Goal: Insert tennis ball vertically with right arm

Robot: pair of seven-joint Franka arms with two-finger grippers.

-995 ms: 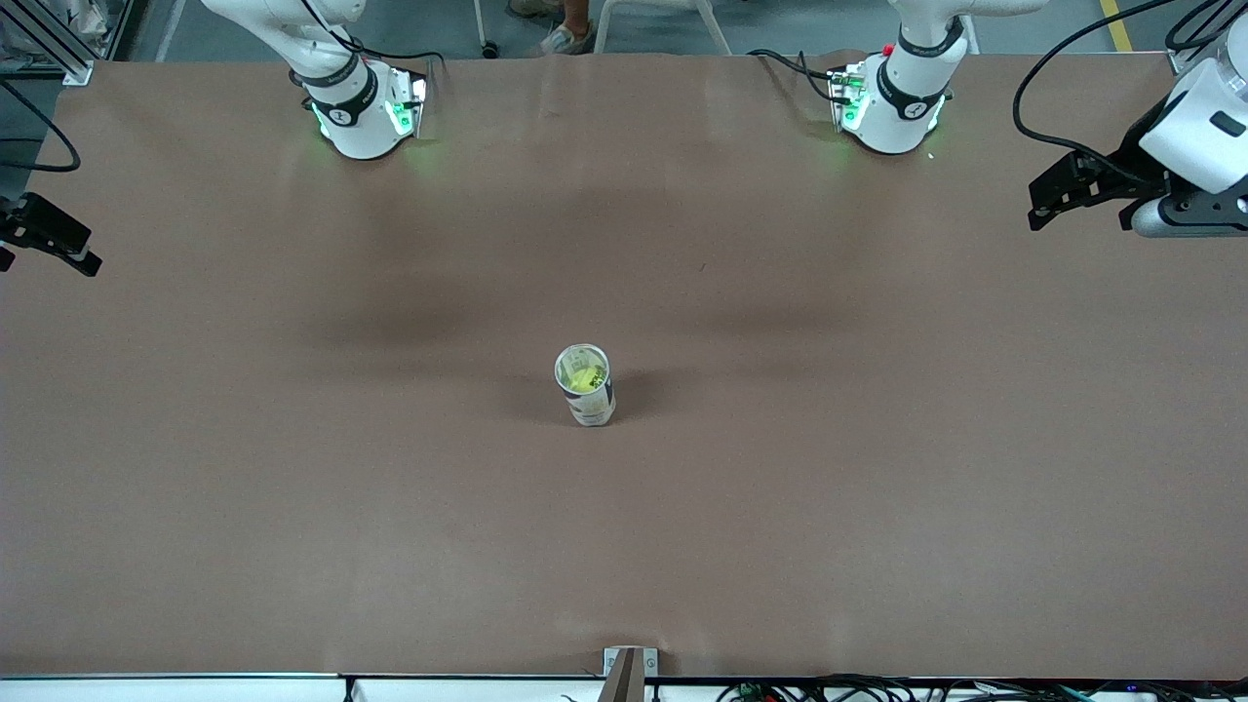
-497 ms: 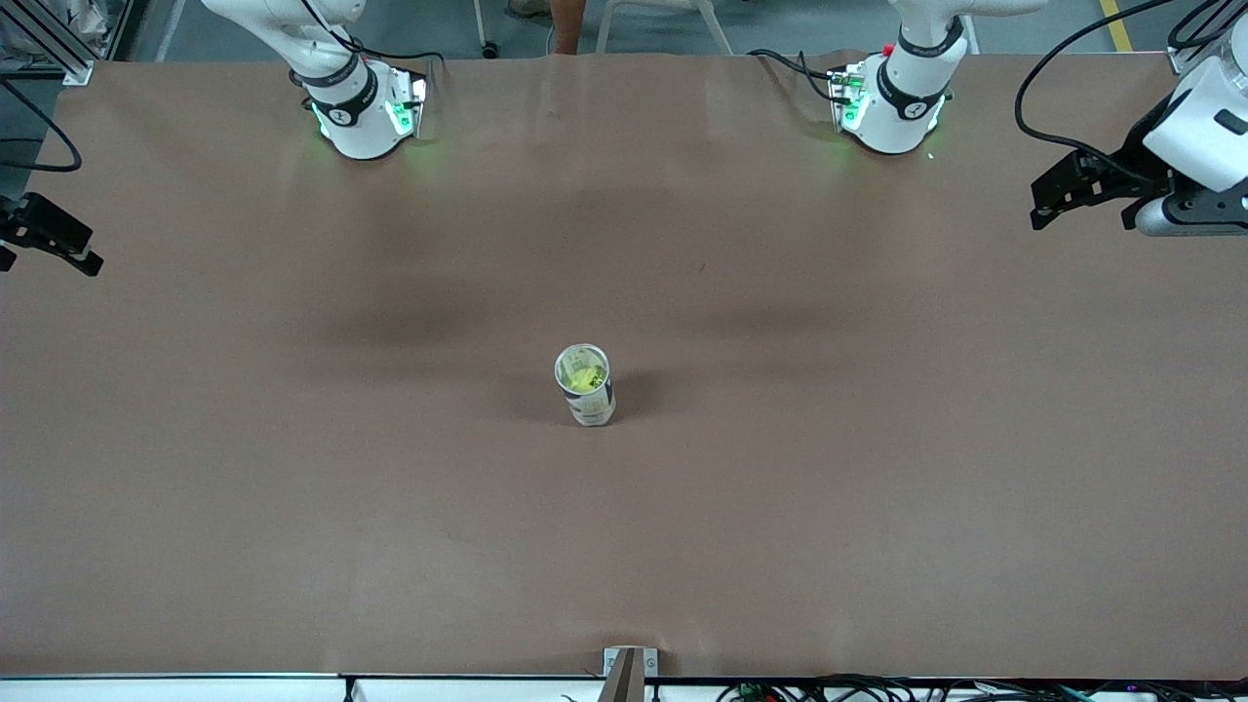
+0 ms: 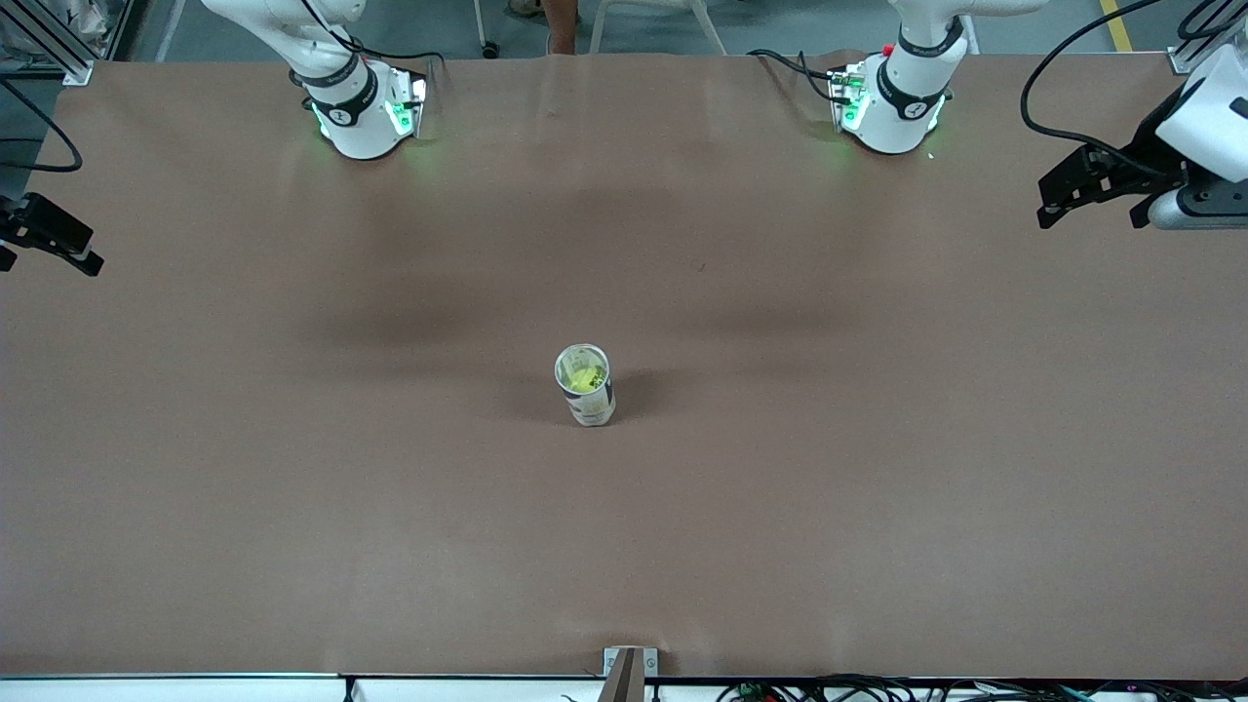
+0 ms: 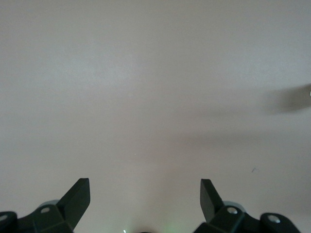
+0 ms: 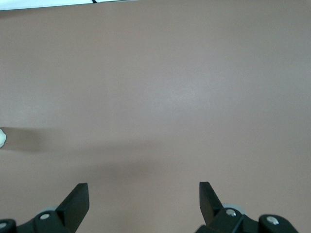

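Front view: a clear cylindrical tube (image 3: 585, 386) stands upright mid-table (image 3: 292, 487), smooth brown, a fuzzy yellow tennis ball (image 3: 583, 378) inside.

Left wrist view: left end effector (image 4: 145, 196) spread wide over the bare table.

Right wrist view: right end effector (image 5: 144, 196) likewise empty, fingers apart.

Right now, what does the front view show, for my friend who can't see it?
A tennis ball sits inside an upright clear can at the middle of a brown table. The left gripper and right gripper hang open over the table's ends.
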